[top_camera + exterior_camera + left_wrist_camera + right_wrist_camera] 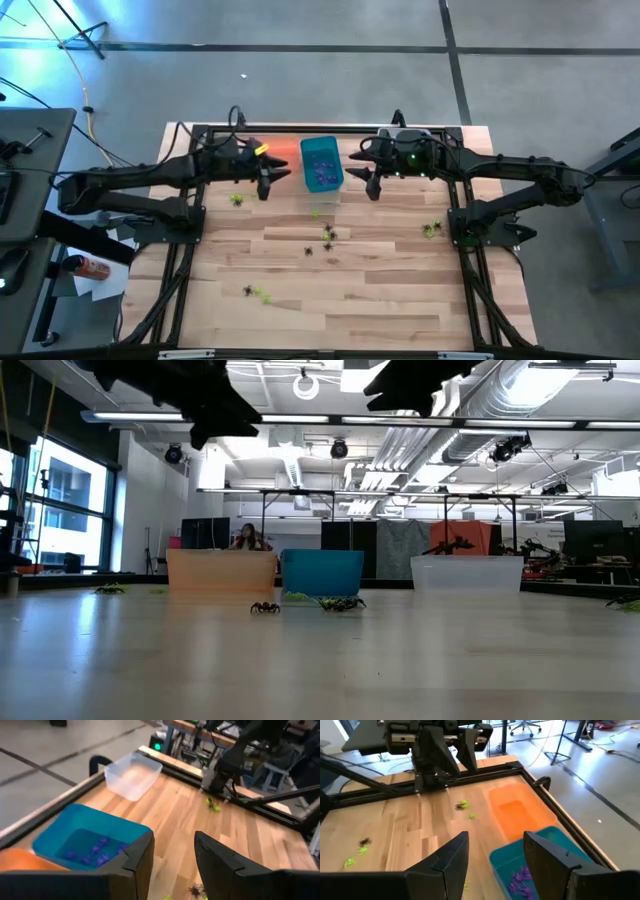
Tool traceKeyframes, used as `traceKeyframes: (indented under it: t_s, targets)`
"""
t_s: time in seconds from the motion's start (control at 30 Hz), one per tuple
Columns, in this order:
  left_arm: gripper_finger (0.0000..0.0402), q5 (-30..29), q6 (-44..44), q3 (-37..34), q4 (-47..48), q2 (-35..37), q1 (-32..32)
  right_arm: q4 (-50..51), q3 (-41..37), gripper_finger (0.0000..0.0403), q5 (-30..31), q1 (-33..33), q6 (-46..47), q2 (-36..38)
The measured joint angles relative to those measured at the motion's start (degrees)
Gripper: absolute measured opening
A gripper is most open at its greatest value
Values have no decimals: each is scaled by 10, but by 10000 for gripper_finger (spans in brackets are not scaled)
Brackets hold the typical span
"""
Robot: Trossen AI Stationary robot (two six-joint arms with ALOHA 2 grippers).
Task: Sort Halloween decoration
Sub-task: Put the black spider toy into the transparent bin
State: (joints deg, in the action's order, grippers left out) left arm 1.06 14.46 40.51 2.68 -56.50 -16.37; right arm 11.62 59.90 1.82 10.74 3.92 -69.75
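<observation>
Purple Halloween decorations (95, 854) lie in the teal bin (321, 165) at the back middle. Loose yellow-green and black ones are scattered on the wood: one cluster (327, 238) in front of the teal bin, one (237, 199) at the left, one (432, 230) at the right, and a pair (256, 293) near the front. My left gripper (268, 182) hovers just left of the teal bin, open and empty, as the left wrist view (173, 837) shows. On the bin's other side my right gripper (373, 182) hovers, also open and empty (496, 836).
An orange bin (512, 815) stands left of the teal one, partly under the left arm. A clear bin (132, 775) stands to its right, under the right arm. Black frame rails (330, 128) edge the table. A person sits far behind (247, 538).
</observation>
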Motion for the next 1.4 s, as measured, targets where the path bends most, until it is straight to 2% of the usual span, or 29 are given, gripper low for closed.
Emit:
traceKeyframes:
  t_s: [0.2,0.47,0.8,0.93,1.03,1.13,1.27,1.33,1.4]
  targets:
    - [127,-37,-42,-1,-15,26,-1,15,1,186,-22,-27,6,-47]
    - [127,-64,-77,-1,-73,29,-1,62,1,186,-16,-63,1,-131]
    - [127,-65,-93,-1,-70,29,-1,21,1,186,-14,-121,-38,-260]
    - [127,-65,-106,-1,-69,29,-1,7,1,186,-13,-144,11,-301]
    - [127,-65,-106,-1,-69,29,-1,20,32,186,-3,-158,38,-331]
    - [127,-65,-106,-1,-68,29,-1,56,109,186,18,-170,20,-365]
    - [127,-64,-106,-1,-68,29,-1,197,209,186,48,-170,24,-415]
    - [127,-64,-106,-1,-68,29,-1,247,223,186,50,-159,54,-430]
    - [127,-64,-106,-1,-66,29,-1,246,219,186,39,-147,103,-432]
